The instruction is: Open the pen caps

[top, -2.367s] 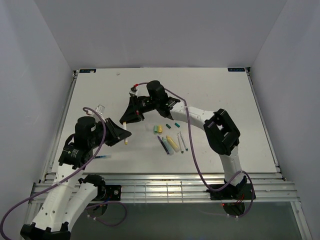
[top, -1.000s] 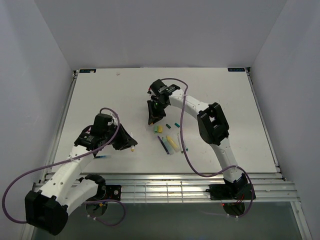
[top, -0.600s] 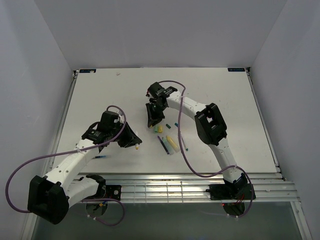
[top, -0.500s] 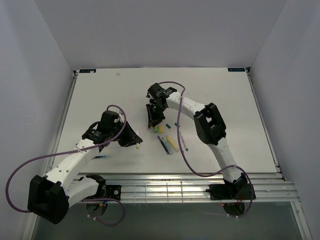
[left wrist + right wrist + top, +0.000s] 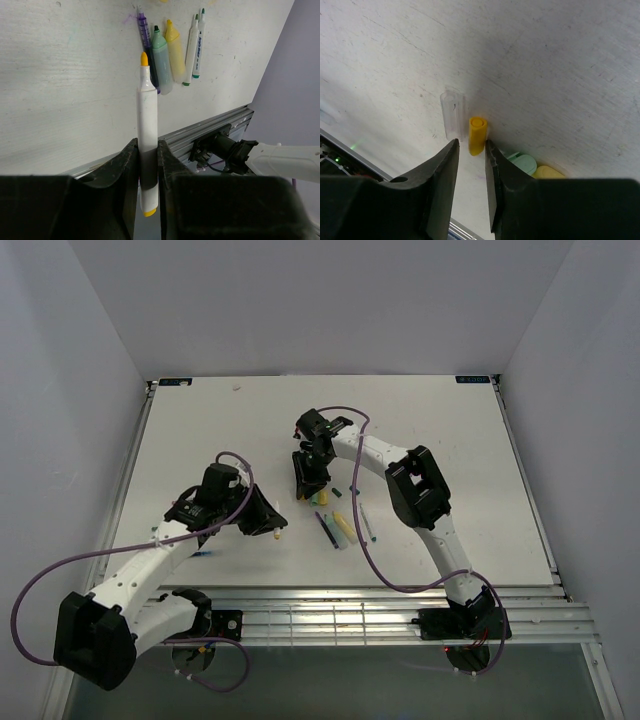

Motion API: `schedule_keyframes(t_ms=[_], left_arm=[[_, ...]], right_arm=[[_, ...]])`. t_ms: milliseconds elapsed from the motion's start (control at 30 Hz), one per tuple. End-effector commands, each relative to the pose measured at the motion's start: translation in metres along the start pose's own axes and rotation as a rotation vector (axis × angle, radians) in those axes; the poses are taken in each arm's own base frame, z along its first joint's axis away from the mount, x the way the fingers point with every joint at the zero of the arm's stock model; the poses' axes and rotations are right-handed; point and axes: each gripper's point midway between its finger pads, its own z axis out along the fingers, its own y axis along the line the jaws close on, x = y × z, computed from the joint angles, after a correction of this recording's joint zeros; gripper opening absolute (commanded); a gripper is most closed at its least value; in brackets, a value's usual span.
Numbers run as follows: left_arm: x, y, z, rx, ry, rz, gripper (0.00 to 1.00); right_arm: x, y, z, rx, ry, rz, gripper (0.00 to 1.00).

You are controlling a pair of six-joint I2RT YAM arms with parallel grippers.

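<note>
R gripper (image 5: 471, 145) down at the table, jaws slightly apart, prob. empty: orange cap (image 5: 476, 134) lies just beyond it; L gripper (image 5: 148, 145) clamps uncapped pen (image 5: 147, 100).

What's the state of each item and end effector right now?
left end effector: shut on the white marker
white marker: uncapped, orange tip bare
right end effector: open, holding nothing
orange cap: off its pen, on the table
clear cap: off, lying beside the orange cap
green highlighter: uncapped, lying flat
yellow highlighter: uncapped, lying flat
</note>
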Motion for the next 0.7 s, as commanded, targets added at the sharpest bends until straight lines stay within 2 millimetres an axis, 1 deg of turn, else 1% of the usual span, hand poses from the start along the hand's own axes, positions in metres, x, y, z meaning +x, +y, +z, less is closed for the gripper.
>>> schedule_keyframes(t_ms=[0,100,167,200,233,267,300,367,400,433,467,500,533,567,600,633,667], left_arm=[[0.004,-0.006,0.003,0.035,0.024,0.021,0.0],[0.004,-0.006,0.01,0.032,0.037,0.035,0.0],[0.002,-0.009,0.014,0.032,0.041,0.047,0.0],[0.002,-0.007,0.019,0.018,0.051,0.051,0.0],[0.0,-0.01,0.023,0.024,0.049,0.059,0.0],[-0.001,-0.011,0.025,0.023,0.05,0.063,0.0],[-0.001,-0.01,0.033,0.017,0.058,0.07,0.0],[-0.003,-0.011,0.041,0.015,0.056,0.083,0.0],[-0.004,-0.014,0.045,0.02,0.048,0.102,0.0],[-0.007,-0.011,0.052,0.002,0.041,0.108,0.0],[-0.008,-0.012,0.055,-0.001,0.035,0.115,0.0],[-0.007,-0.013,0.059,-0.005,0.036,0.126,0.0],[-0.008,-0.01,0.066,-0.02,0.037,0.124,0.0],[-0.009,-0.01,0.071,-0.032,0.027,0.131,0.0],[-0.007,-0.015,0.076,-0.028,0.027,0.149,0.0],[-0.004,-0.01,0.084,-0.055,0.039,0.151,0.0],[-0.004,-0.008,0.089,-0.079,0.024,0.161,0.0]], right_arm=[[0.0,-0.005,0.0,0.027,-0.004,-0.007,0.35],[-0.004,-0.002,-0.006,0.022,-0.021,-0.019,0.37],[-0.012,0.006,-0.019,0.01,-0.055,-0.035,0.37],[-0.016,0.01,-0.026,0.0,-0.069,-0.038,0.37],[-0.021,0.019,-0.04,-0.02,-0.095,-0.047,0.37],[-0.03,0.024,-0.056,-0.035,-0.125,-0.042,0.38],[-0.035,0.035,-0.08,-0.073,-0.156,-0.037,0.4],[-0.045,0.043,-0.119,-0.109,-0.215,-0.02,0.43],[-0.052,0.046,-0.162,-0.145,-0.288,-0.011,0.45],[-0.054,0.046,-0.184,-0.162,-0.323,0.008,0.47],[-0.057,0.03,-0.202,-0.157,-0.355,0.046,0.47],[-0.05,0.034,-0.24,-0.181,-0.415,0.035,0.48],[-0.046,0.029,-0.257,-0.184,-0.441,0.035,0.49],[-0.044,0.014,-0.273,-0.174,-0.471,0.057,0.49],[-0.026,0.011,-0.289,-0.174,-0.487,0.057,0.49],[-0.017,0.004,-0.297,-0.167,-0.498,0.05,0.5],[-0.01,-0.007,-0.304,-0.156,-0.511,0.067,0.5]])
